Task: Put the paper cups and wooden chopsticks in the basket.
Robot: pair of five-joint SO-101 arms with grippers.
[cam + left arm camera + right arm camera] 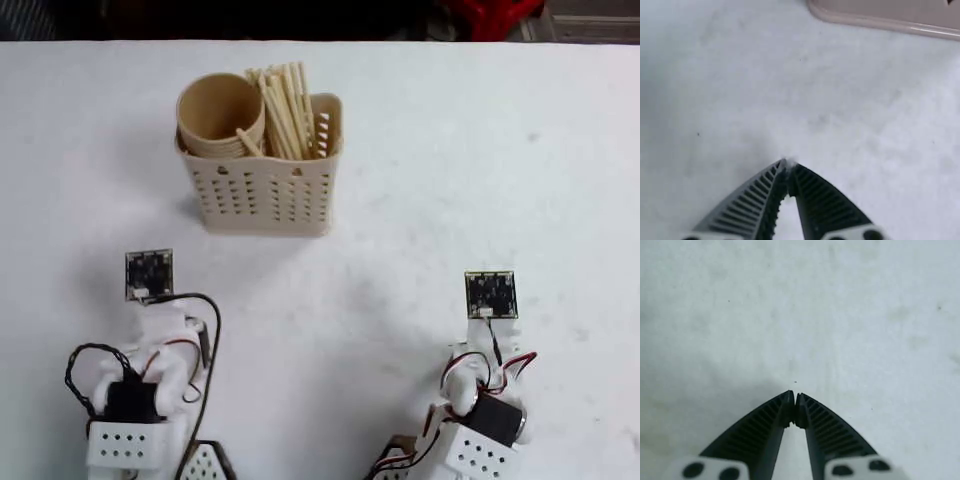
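Basket (pixel 265 195) holds paper cups (pixel 218 112) and wooden chopsticks (pixel 285 105); task looks done. Left gripper (pixel 786 165) and right gripper (pixel 794 399) pinched closed, empty, well apart from basket.

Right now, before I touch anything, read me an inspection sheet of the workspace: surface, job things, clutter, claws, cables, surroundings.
Surface: white table, faint smudges.
Job's things: cups stacked inside the basket; chopsticks standing beside them in the same basket; none lying on the table.
Clutter: nothing seen.
Claws: left claw shut, holding nothing, over bare table short of the basket's base; right claw shut, holding nothing, over bare table.
Cables: black cable looped along the left arm; red and white wires on the right arm; both well away from the basket.
Surroundings: dark strip beyond the table's far edge, with something red toward its right end.
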